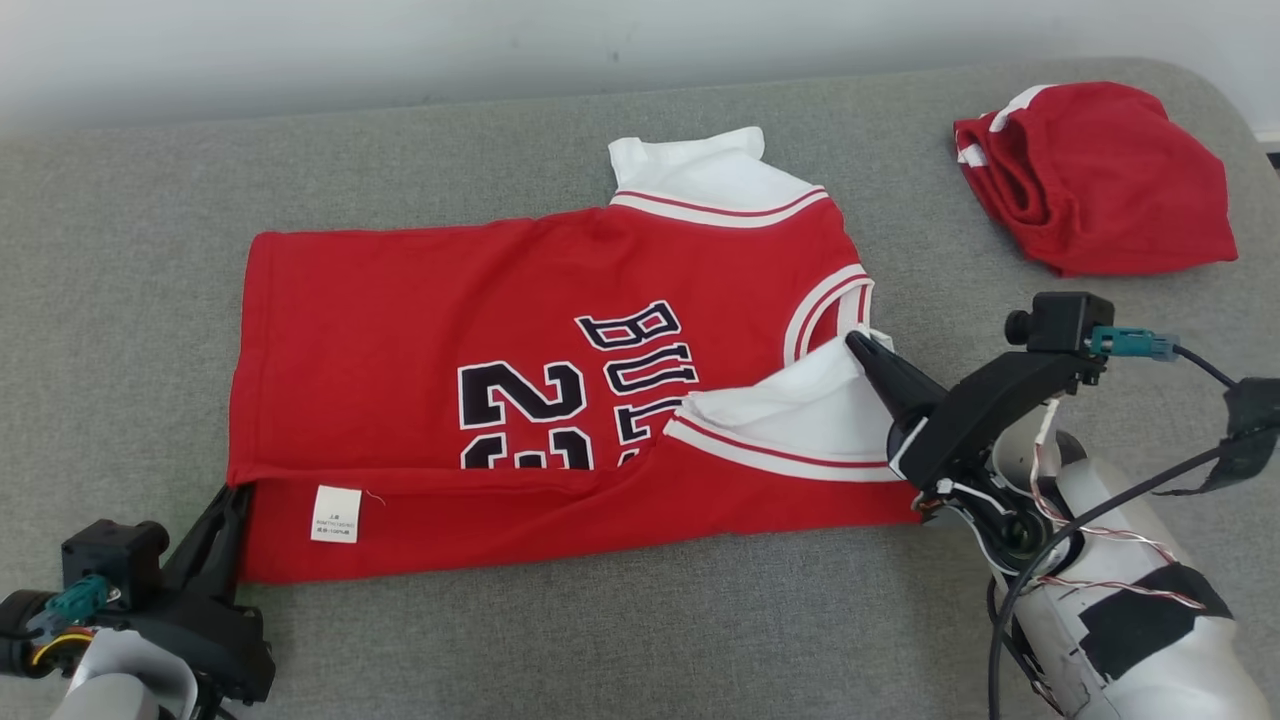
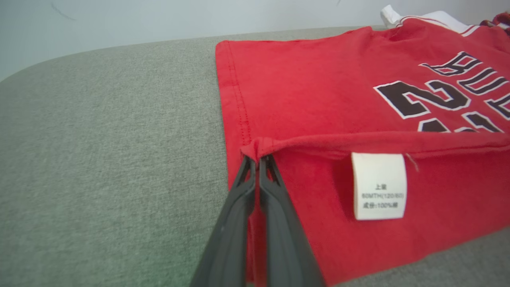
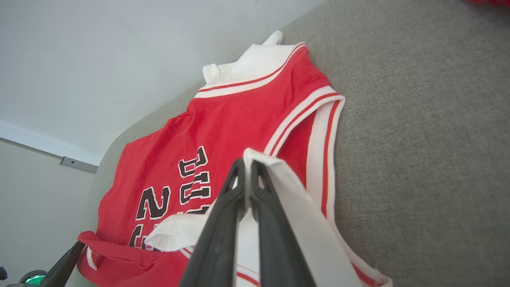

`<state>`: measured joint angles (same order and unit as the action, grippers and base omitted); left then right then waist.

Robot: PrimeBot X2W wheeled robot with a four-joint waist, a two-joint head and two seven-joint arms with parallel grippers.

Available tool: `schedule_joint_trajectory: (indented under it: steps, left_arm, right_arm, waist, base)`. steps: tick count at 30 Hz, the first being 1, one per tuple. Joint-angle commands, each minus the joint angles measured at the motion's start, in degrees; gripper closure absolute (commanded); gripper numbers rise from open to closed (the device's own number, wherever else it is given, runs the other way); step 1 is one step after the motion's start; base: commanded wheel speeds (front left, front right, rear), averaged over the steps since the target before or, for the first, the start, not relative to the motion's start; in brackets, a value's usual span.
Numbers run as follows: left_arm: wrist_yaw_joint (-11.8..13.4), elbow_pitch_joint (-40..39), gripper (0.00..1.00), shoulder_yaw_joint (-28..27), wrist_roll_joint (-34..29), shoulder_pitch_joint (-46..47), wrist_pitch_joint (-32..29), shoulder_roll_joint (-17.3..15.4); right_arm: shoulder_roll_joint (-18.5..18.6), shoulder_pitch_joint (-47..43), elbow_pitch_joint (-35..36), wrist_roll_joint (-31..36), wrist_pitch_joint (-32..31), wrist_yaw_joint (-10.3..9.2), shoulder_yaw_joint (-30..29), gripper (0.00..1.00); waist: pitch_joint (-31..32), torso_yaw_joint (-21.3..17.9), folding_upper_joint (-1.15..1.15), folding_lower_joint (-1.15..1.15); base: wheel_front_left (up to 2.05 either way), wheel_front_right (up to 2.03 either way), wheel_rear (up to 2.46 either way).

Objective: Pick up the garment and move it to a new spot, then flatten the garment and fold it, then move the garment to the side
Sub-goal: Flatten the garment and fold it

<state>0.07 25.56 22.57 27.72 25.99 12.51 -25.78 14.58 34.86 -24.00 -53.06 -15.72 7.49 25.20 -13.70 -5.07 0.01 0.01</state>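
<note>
Folding is the step in hand, as I judge it: the jersey [image 1: 420,330] lies spread flat at the middle of the grey surface [image 1: 600,620], collar end toward 3 o'clock and hem toward 9 o'clock in the head view, with its 6 o'clock long edge already turned up and over so that the inside label [image 1: 335,513] shows. The left tool [image 1: 232,497], at 8 o'clock, has its fingers pinched tight together on the hem corner, where the red cloth bunches into a small peak at the tips in the left wrist view. The right tool [image 1: 858,340], at 3 o'clock, is likewise closed, nipping the white sleeve [image 1: 790,405] and holding it raised a little above the chest lettering. A second red bundle [image 1: 1100,180] sits well apart at 1 o'clock and plays no part here. The next move, by my reading, calls for both tools to open and let go of the cloth where it lies. Moving off before the cloth is free would likely skew the crease or drag the whole jersey across the surface
</note>
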Motion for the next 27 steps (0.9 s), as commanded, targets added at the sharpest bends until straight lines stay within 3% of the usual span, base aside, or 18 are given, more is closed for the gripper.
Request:
schedule_joint_trajectory:
  steps: [1,2,3,9,18,27]
  left_arm:
    - [0.12,1.54,0.96,0.02,-0.74,0.76,0.63,0.10]
    - [0.33,1.88,0.22,0.04,-1.00,1.04,0.95,0.23]
    - [0.41,2.30,0.00,-0.07,-0.81,1.14,1.22,0.52]
    - [0.75,3.02,0.00,-1.00,-0.94,-1.08,2.39,1.67]
    - [2.53,-3.22,0.00,-3.79,-1.93,-7.86,2.75,3.86]
    - [1.77,-4.22,0.00,-6.32,-2.33,-12.21,2.77,4.64]
  right_arm:
    - [-0.18,0.96,-0.84,-0.23,1.72,-0.01,1.34,0.00]
    - [-0.06,1.14,-1.22,-0.49,2.47,-0.01,1.96,0.00]
    - [0.27,1.42,-1.40,-0.44,3.37,-0.01,2.64,0.00]
    - [3.01,0.09,-1.60,-0.28,9.37,0.00,5.80,0.00]
    - [8.12,-5.60,1.44,0.97,14.95,-0.01,8.47,0.00]
    - [12.00,-12.04,6.39,6.84,13.27,-0.01,10.44,0.00]
  waist:
    - [-0.07,-0.05,-0.01,-0.01]
    - [-0.05,-0.07,-0.01,-0.01]
    - [-0.01,-0.06,-0.01,-0.01]
    - [1.30,0.39,-0.01,-0.01]
    - [3.56,1.43,-0.01,-0.01]
    - [4.39,0.81,-0.01,-0.01]
  base:
    - [0.00,0.00,0.00]
    - [0.00,0.00,0.00]
    - [0.00,0.00,0.00]
    - [0.00,0.00,0.00]
    - [0.00,0.00,0.00]
    - [0.00,0.00,0.00]
